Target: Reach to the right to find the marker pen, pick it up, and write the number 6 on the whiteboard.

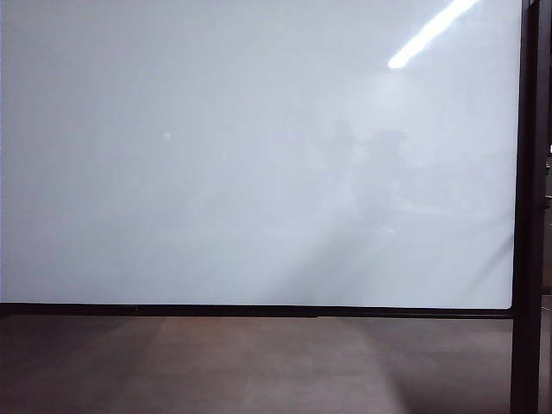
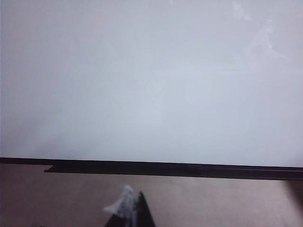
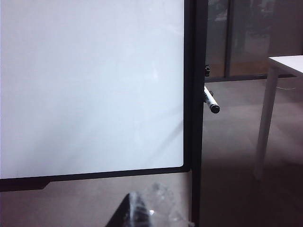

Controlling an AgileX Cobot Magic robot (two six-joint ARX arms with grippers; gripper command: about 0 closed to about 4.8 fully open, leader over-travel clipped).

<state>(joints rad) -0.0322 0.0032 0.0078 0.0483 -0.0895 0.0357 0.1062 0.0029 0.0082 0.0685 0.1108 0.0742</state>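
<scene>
Beyond the board's edge we see a white table (image 3: 284, 64) with a square white leg, standing at the right of the right wrist view on a dull brown floor (image 3: 232, 156). Behind it, at upper right, we make out dark glass wall panels (image 3: 246, 38). The same brown floor (image 1: 259, 362) fills the exterior view's lower strip.

No readable text, number or label shows anywhere. The large glossy white rectangular whiteboard (image 1: 259, 172) bears no writing.
</scene>
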